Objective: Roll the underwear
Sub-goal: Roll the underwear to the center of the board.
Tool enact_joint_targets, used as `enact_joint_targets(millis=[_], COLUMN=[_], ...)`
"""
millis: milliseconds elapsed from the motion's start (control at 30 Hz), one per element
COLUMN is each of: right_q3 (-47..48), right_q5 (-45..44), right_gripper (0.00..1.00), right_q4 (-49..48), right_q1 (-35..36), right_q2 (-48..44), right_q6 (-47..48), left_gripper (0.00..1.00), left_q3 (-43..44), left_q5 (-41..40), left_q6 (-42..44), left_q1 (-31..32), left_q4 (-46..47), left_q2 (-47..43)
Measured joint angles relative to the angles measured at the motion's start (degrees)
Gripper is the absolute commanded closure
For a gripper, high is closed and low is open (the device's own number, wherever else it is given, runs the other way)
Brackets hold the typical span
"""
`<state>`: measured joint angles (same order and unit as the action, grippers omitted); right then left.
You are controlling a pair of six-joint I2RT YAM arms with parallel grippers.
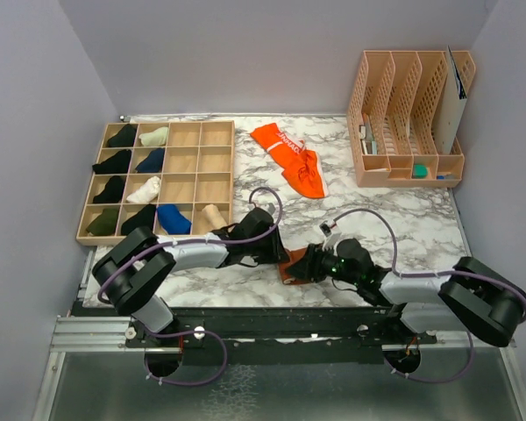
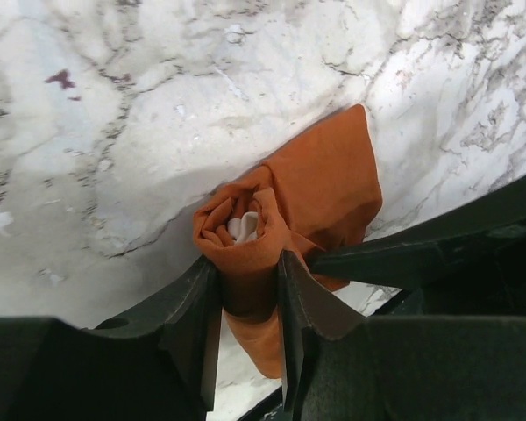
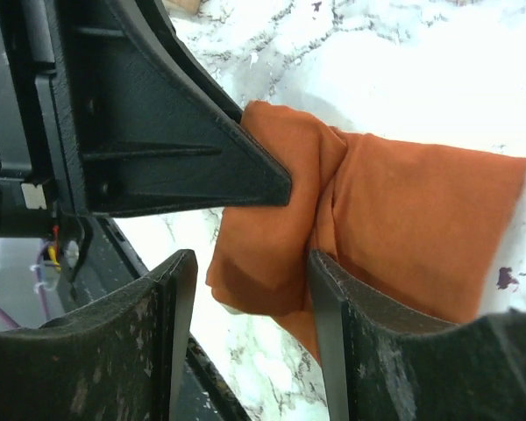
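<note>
You are pinching the rolled end of the brown briefs (image 2: 324, 184) between your left jaws. Your right jaws are standing spread, one on each side of the loose part, not squeezing it. The brown briefs are lying on the worktop (image 1: 403, 219), in front of the box (image 1: 199, 162) and a little to its right.

I think you are doing the rolling step, and it is looking about half done. One end is a tight curl with a bit of white showing inside, and the other end is lying flat. To do it well, you are needing a snug left pinch so the curl is not popping open. Try turning the roll toward the flat end while the right jaws are pressing that flap down smooth, with no bumps.

You are working with only the brown briefs, and the orange briefs (image 1: 291, 158) are lying spread out to the right of the box, not rolled yet. The box is holding ten little bundles (image 1: 174, 219).
</note>
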<state>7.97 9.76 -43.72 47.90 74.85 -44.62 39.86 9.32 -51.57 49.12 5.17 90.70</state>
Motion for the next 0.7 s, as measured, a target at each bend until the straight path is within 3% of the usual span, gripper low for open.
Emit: enact_joint_targets(millis=[133,367,567,700], right_q3=[3.1,12.5,22.5,26.8], right_q5=[0.2,0.0,-0.2,-3.1], right_gripper=[0.42,0.42,0.43,0.44], right_q4=[10.6,25.0,30.8,31.4], right_q1=[0.0,0.0,1.2,7.8], right_q2=[-4.9,-5.5,-1.9,2.7], right_q6=[7.1,18.4,23.2,24.8], left_gripper=[0.78,0.79,0.81,0.77], left_q3=[0.0,-3.9,-11.6,-15.7], left_q5=[-3.3,-9.9,-14.8,-16.0], left_q6=[0.0,-2.4,-9.3,-12.9], left_q1=[-0.2,-1.8,-2.6,-2.6], left_q4=[-3.7,-10.4,-15.6,-17.0], left_q2=[-2.2,-10.3,-22.4,-28.4])
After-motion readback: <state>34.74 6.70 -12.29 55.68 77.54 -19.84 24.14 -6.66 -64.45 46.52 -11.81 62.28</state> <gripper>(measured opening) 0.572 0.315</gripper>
